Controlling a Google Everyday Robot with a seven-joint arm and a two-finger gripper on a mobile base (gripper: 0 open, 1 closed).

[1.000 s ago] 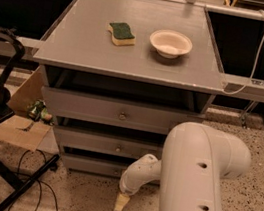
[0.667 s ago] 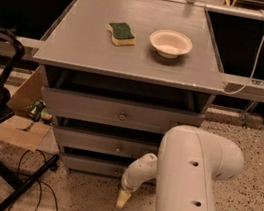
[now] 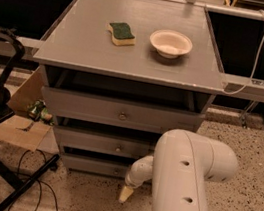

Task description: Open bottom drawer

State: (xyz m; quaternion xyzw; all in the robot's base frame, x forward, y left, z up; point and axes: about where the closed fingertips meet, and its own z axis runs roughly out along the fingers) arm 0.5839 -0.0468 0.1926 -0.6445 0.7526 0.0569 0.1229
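The bottom drawer [image 3: 92, 165] is the slim grey front lowest in the grey cabinet, just above the floor. It looks pushed in, and I can make out its knob. My gripper [image 3: 125, 193] hangs tip-down on its white wrist, directly in front of the drawer's right half, with the yellowish tip just above the speckled floor. The large white arm [image 3: 183, 187] fills the lower right and hides the cabinet's lower right corner.
The middle drawer [image 3: 95, 142] and top drawer [image 3: 86, 105] each have a small centre knob. On the cabinet top [image 3: 81, 48] lie a green sponge [image 3: 121, 32] and a white bowl [image 3: 171, 43]. A cardboard box [image 3: 19, 123], black stand legs [image 3: 16, 183] and cables sit at the left.
My gripper has sunk slightly and moved closer to the bottom drawer front. The drawers have not moved.
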